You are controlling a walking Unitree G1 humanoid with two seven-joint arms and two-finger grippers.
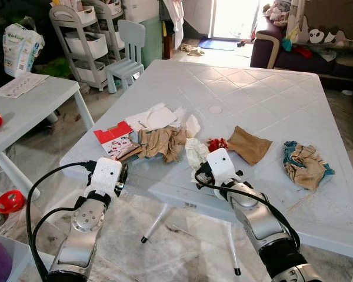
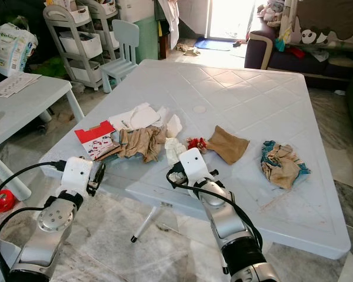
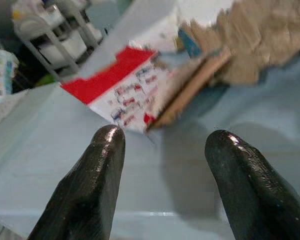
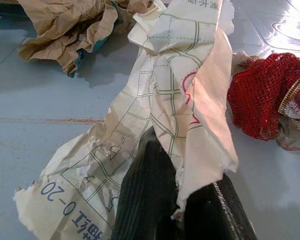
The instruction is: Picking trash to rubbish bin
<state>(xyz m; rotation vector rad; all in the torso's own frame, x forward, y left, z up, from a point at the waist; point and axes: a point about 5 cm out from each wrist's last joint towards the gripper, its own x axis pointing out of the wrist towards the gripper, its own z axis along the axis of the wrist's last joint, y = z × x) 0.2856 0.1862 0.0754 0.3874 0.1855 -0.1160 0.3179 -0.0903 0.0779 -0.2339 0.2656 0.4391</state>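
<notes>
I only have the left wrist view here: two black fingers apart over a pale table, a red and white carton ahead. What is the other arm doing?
Observer: The right gripper is shut on a crumpled white paper printed with a green grid.
Operator: Anything lying next to that paper?
Observer: A red mesh bag lies on the table right beside it.
Operator: More trash beyond my carton?
Observer: Yes, crumpled brown paper sits beside the red and white carton, and a separate brown and teal wad lies alone toward the table's right side.
</notes>
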